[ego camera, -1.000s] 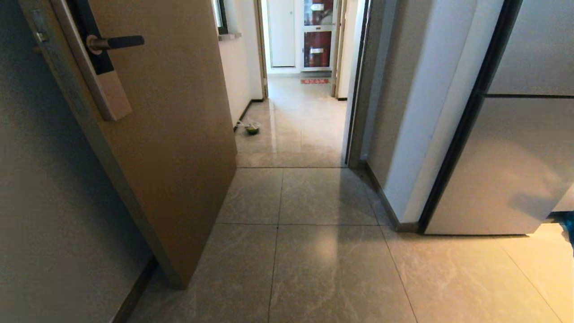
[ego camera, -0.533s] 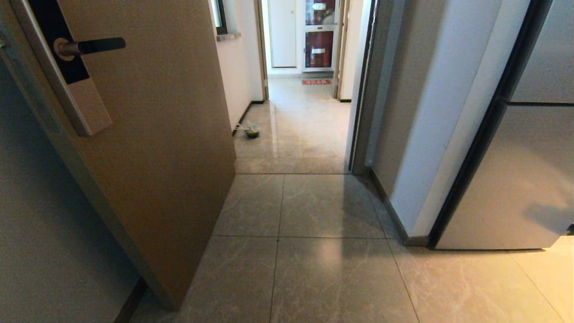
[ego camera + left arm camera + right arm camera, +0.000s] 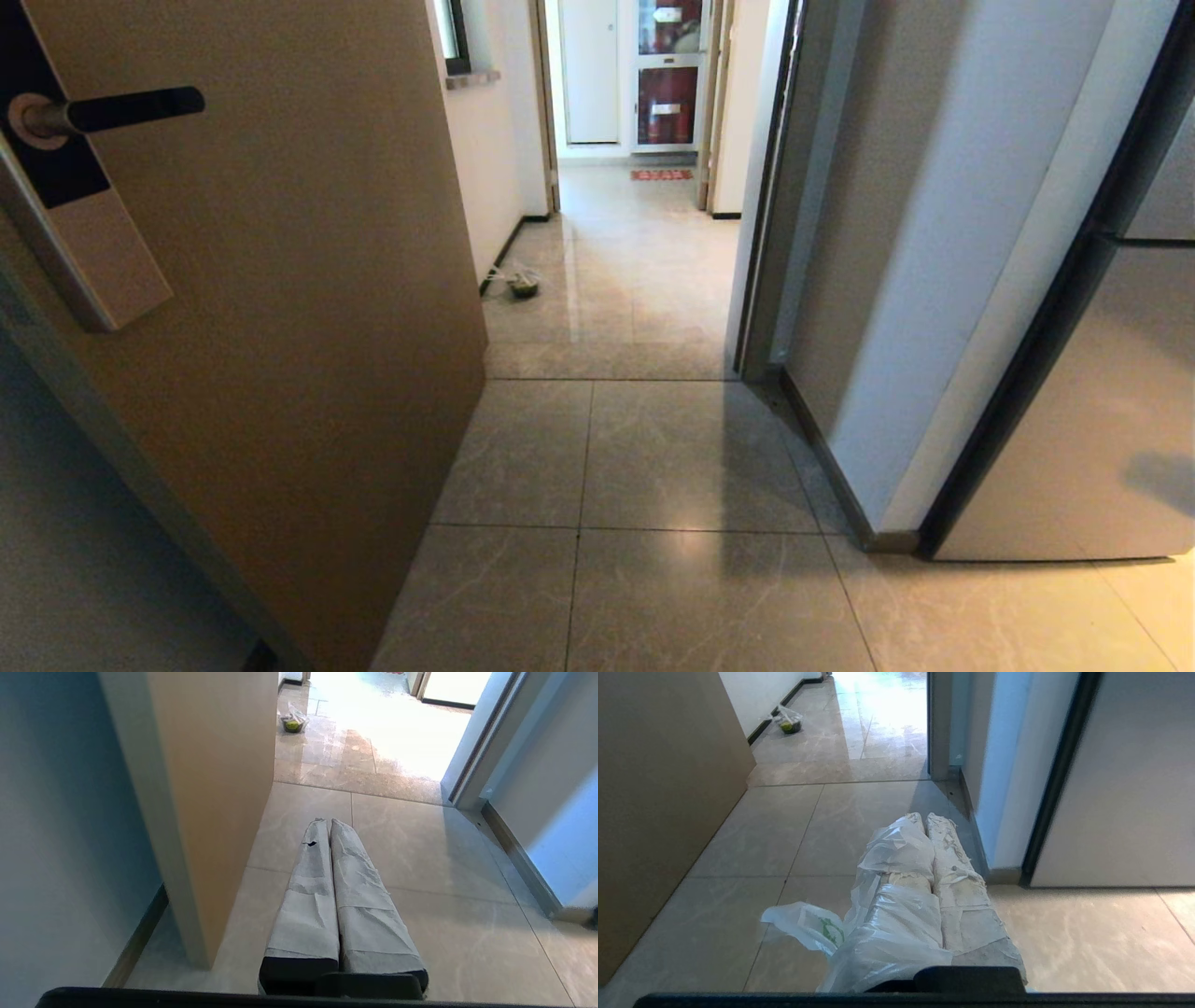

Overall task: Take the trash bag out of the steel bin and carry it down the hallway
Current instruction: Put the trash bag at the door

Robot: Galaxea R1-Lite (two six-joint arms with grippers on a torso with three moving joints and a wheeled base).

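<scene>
Off my left gripper (image 3: 327, 823): an open brown door (image 3: 308, 280) with a dark lever handle (image 3: 112, 107), its edge close beside that hand. Beneath both hands, glossy beige marbled floor tiles (image 3: 691, 588). Ahead, the hallway (image 3: 625, 252) runs past white walls and black baseboards; a small dark bowl-like object with a green thing in it (image 3: 524, 285) sits by the left wall, well beyond my reach. Off my right gripper (image 3: 927, 821): a white wall corner (image 3: 934, 280), then a grey panel (image 3: 1074, 448) framed in black.

Left gripper: tilted, pointing forward and down over the tiles, cloth-wrapped fingers (image 3: 308, 891) pressed together, nothing between them.

Right gripper: same pose, fingers together, clamped on the trash bag (image 3: 887, 919). The thin plastic drapes over the left finger; a green-printed fold trails off leftward. Steel bin not visible.
</scene>
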